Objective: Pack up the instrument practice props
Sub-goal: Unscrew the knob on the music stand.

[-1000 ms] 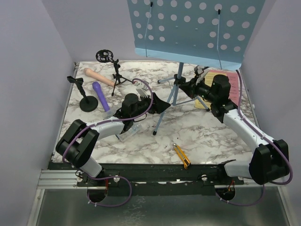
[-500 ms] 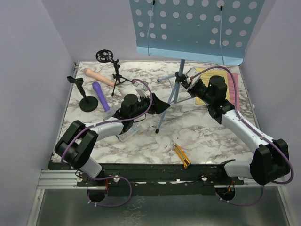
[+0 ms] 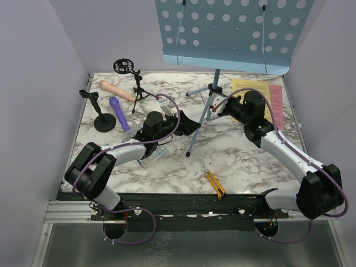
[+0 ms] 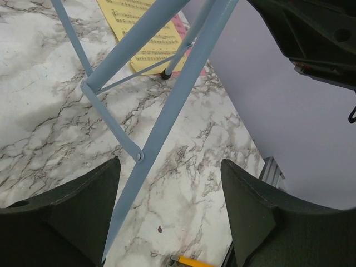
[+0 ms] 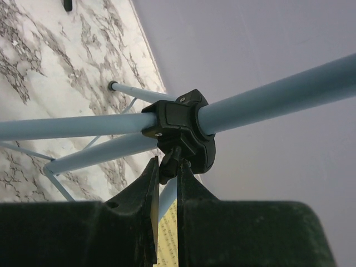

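Right, my right gripper (image 5: 165,167) is pinched almost closed on the small black knob (image 5: 169,160) of the collar where the rack (image 3: 222,33) pole meets its legs. My left gripper (image 4: 169,206) stands wide apart, with one blue leg (image 4: 161,122) running between its fingers, gripping nothing. Right of the rack lie the yellow page (image 3: 245,89) and the pink page (image 3: 276,97); one rack foot sits at the yellow page's edge. Left of the rack are the beige mic (image 3: 114,90), the purple mic (image 3: 118,111), a disc mount (image 3: 102,119) and a tripod mount (image 3: 133,83). Nearer me than the rack lies the knife (image 3: 214,184).
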